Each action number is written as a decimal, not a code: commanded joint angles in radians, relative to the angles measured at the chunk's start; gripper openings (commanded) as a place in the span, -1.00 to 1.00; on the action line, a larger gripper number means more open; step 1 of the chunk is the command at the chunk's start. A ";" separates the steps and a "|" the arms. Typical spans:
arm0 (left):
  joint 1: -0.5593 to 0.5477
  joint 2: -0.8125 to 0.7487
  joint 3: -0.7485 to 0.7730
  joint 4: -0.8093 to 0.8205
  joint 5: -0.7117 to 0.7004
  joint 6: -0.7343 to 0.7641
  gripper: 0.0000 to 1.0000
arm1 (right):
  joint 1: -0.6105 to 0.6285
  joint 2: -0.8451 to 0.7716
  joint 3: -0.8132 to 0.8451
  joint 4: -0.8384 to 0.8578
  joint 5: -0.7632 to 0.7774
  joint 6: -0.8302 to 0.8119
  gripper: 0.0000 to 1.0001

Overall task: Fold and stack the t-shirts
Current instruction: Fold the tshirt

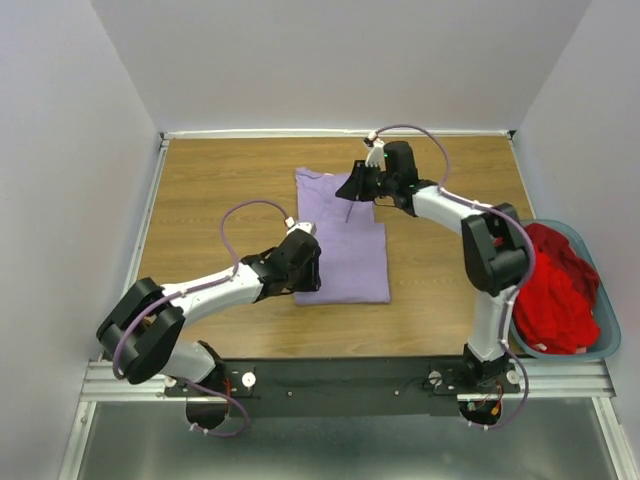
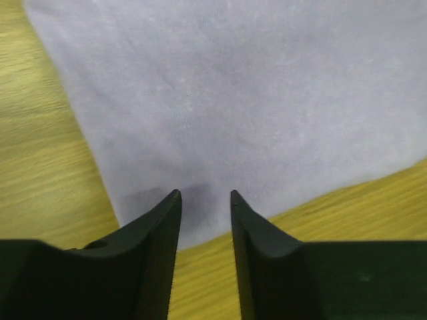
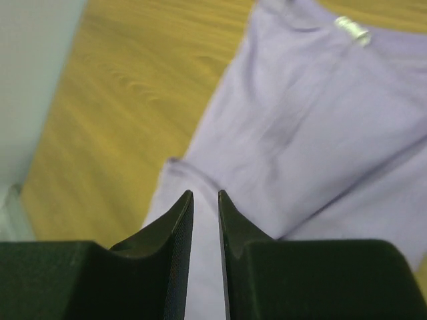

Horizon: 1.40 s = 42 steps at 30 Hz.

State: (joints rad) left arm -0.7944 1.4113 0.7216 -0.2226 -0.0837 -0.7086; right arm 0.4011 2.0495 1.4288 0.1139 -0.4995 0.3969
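Wooden table (image 1: pixel 220 180) — teal basket (image 1: pixel 612 335) alongside

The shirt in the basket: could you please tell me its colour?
The shirt in the basket is bright red, shown best in the top view.

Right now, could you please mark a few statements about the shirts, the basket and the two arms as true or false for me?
1. The lavender t-shirt lies on the wooden table. True.
2. The red t-shirt is spread flat on the table. False: it lies bunched in the teal-grey basket.
3. The left fingers are at the near left corner of the lavender t-shirt. True.
4. The right fingers hang over the basket. False: they are over the far part of the lavender t-shirt.
5. The left fingers are clamped on red cloth. False: they stand apart, with nothing between them.
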 commanded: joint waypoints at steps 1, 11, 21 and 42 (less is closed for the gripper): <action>-0.003 -0.118 0.022 -0.035 -0.062 -0.022 -0.05 | 0.013 -0.195 -0.250 -0.008 -0.129 0.057 -0.43; 0.055 -0.077 -0.043 0.018 0.173 0.052 -0.60 | 0.001 -0.531 -0.769 0.009 -0.358 0.114 -0.45; 0.204 -0.067 -0.235 0.094 0.226 0.009 -0.67 | -0.160 -0.364 -0.984 0.020 -0.311 0.148 -0.71; 0.075 -0.313 -0.076 -0.225 -0.057 -0.086 0.62 | -0.016 -0.885 -0.786 -0.611 0.342 0.149 0.29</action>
State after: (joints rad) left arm -0.6682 1.0515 0.5919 -0.3462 -0.0223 -0.7872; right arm 0.2916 1.1839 0.5869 -0.2623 -0.4801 0.5243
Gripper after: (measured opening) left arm 0.780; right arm 0.637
